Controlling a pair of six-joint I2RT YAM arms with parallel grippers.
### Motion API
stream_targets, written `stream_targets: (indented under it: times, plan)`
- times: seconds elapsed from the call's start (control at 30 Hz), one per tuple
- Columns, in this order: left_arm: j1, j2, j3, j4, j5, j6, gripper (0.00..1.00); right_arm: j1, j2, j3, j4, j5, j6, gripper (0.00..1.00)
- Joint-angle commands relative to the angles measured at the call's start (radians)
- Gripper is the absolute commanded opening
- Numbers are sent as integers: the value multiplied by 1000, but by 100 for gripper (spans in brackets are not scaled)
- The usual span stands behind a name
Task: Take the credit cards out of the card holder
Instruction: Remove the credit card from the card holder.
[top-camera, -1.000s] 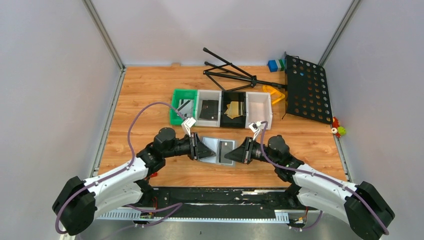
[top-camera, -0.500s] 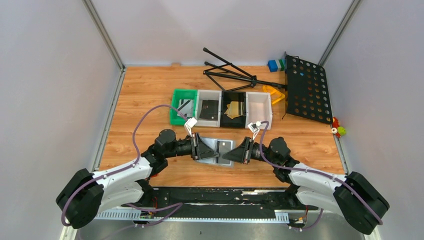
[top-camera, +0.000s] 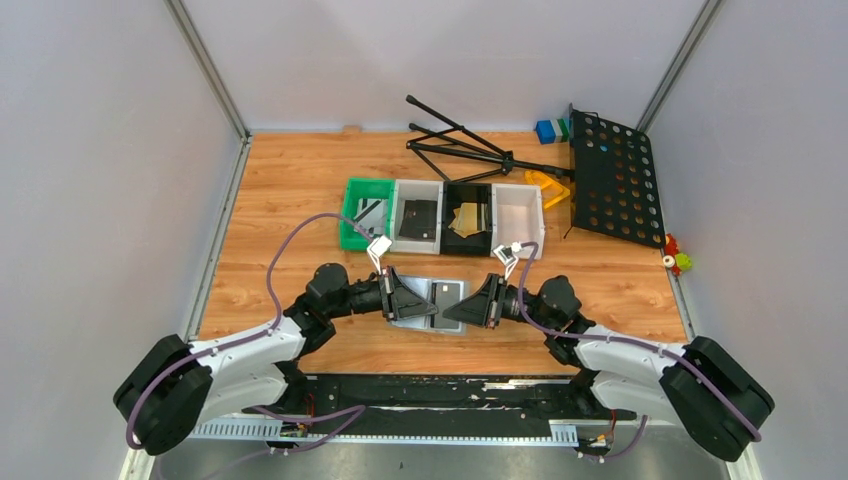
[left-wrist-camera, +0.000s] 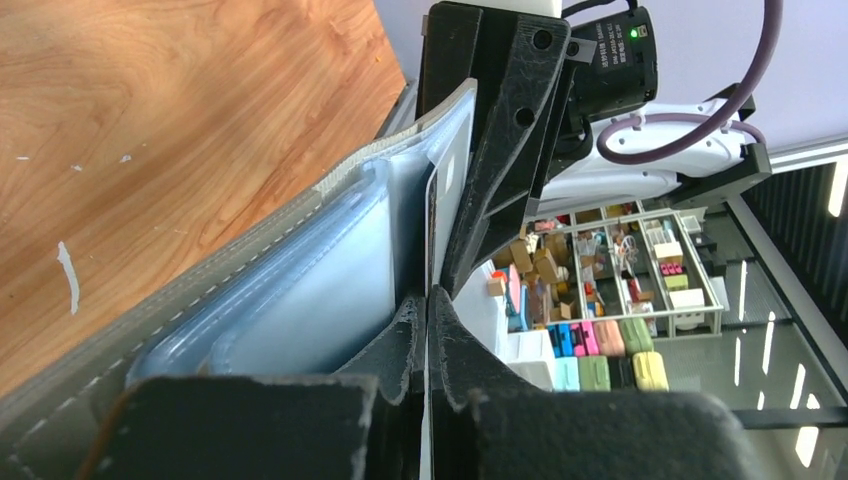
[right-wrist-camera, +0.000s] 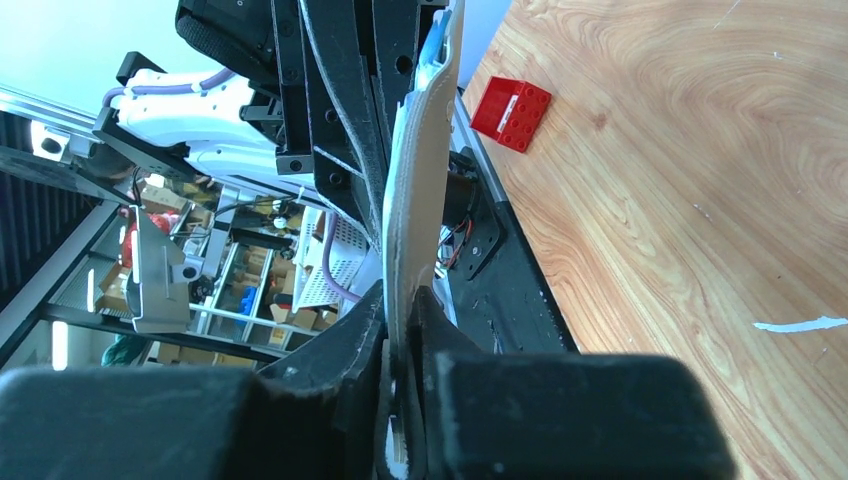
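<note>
1. Compared with a second ago, the left gripper (left-wrist-camera: 427, 312) has drawn its fingers together. Then they stood partly apart over the left half of the card holder (left-wrist-camera: 260, 300); now they meet with no gap.
2. Both arms have also crept inward since then. From above, the two black grippers now nearly meet tip to tip and cover more of the holder's grey face than before.
3. The right gripper (right-wrist-camera: 402, 310) has kept its grip. The holder is still in the same spot, mid-table (top-camera: 290, 190), towards the near edge and just near of the row of trays (top-camera: 518, 212).
4. The holder lies open between the two grippers, with its clear pockets turned towards the left wrist camera. Whether it touches the wood cannot be told.
5. The left jaws are closed on a thin credit card (left-wrist-camera: 432, 225) that stands out of a holder pocket. Its edge runs straight down into the seam between the fingers.
6. The right jaws are clamped on the holder's stitched grey leaf at its right side. The leaf rises from between the two fingers towards the left gripper beyond.
7. In the trays lie a silvery-grey card (top-camera: 372, 212) in the green one, a black card (top-camera: 421, 214) in the white one beside it, and a gold card (top-camera: 467, 220) in the black one.
8. A red block (right-wrist-camera: 512, 112) sits on the wood near the table's edge, left of the holder.
</note>
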Motion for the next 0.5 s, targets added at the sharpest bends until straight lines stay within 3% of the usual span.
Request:
stream_targets:
  times: [0.0, 0.13, 0.3, 0.47]
  plan:
    - [-4, -57, 7, -43, -37, 37, 0, 16, -77, -6, 11, 29, -21, 16]
    - [-3, -107, 5, -147, -59, 74, 0, 14, -168, -14, -103, 70, -52, 17]
    - [-2, -142, -11, -168, -62, 74, 0, 11, -273, -28, -217, 111, -70, 0]
    - [5, -179, -30, -191, -72, 75, 0, 7, -357, -59, -285, 147, -71, 0]
